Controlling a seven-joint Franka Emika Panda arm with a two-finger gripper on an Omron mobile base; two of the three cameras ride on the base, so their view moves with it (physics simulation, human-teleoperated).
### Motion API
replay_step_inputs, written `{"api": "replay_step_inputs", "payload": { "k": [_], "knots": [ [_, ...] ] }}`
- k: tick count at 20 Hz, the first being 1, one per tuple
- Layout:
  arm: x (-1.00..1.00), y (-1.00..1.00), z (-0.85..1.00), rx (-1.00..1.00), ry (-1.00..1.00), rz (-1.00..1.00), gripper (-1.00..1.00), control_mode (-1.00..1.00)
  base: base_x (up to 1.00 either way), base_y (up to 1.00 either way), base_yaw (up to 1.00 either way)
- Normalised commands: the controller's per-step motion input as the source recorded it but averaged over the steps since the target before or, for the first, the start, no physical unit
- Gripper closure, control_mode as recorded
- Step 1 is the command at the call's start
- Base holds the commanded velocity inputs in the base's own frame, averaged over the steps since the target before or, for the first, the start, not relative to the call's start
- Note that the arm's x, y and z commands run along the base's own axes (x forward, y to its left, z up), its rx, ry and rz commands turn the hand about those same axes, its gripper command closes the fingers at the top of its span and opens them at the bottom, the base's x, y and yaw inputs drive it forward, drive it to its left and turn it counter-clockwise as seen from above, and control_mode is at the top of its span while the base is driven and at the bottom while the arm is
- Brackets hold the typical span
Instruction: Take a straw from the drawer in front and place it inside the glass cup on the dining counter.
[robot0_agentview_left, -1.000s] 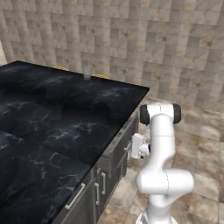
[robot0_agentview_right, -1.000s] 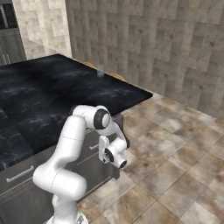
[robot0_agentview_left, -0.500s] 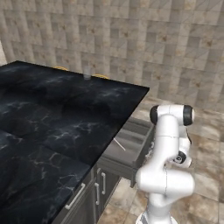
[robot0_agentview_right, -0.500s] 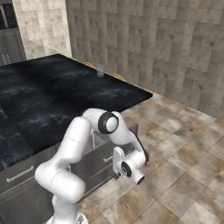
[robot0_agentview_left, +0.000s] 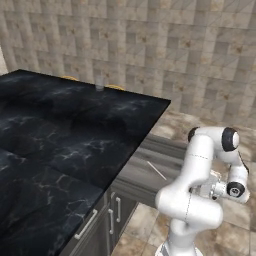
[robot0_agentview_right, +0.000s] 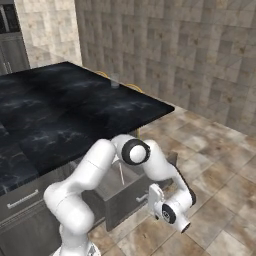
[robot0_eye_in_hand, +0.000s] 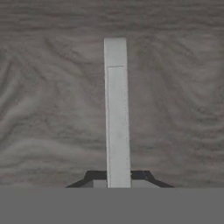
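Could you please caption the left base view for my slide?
Drawer pulled open, straw inside; glass cup waits on the dining counter.

Stone-tiled wall (robot0_agentview_left: 165, 45), tiled floor (robot0_agentview_right: 220, 165), grey cabinet fronts (robot0_agentview_left: 100, 227).

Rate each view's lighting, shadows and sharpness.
Left base view: even light, soft reflections on the dining counter, the straw thin but clear. Right base view: the drawer front shaded. Hand view: soft, blurred grain, the handle between the gripper tips.

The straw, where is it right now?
The straw lies flat on the floor of the open drawer, just past the black dining counter's edge in the left base view, left of the white arm.
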Motion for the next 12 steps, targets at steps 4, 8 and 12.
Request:
{"api": "replay_step_inputs", "payload": {
  "k": [4, 8, 12],
  "knots": [
    [-0.59, -1.00, 0.00, 0.00, 0.00, 0.00, 1.00, -1.00, 0.00, 0.00, 0.00],
    [-0.13, -0.71, 0.00, 0.00, 0.07, 0.00, -1.00, -1.00, 0.00, 0.00, 0.00],
    [-0.01, -0.41, 0.00, -0.02, 0.17, 0.02, -1.00, -1.00, 0.00, 0.00, 0.00]
  ]
}}
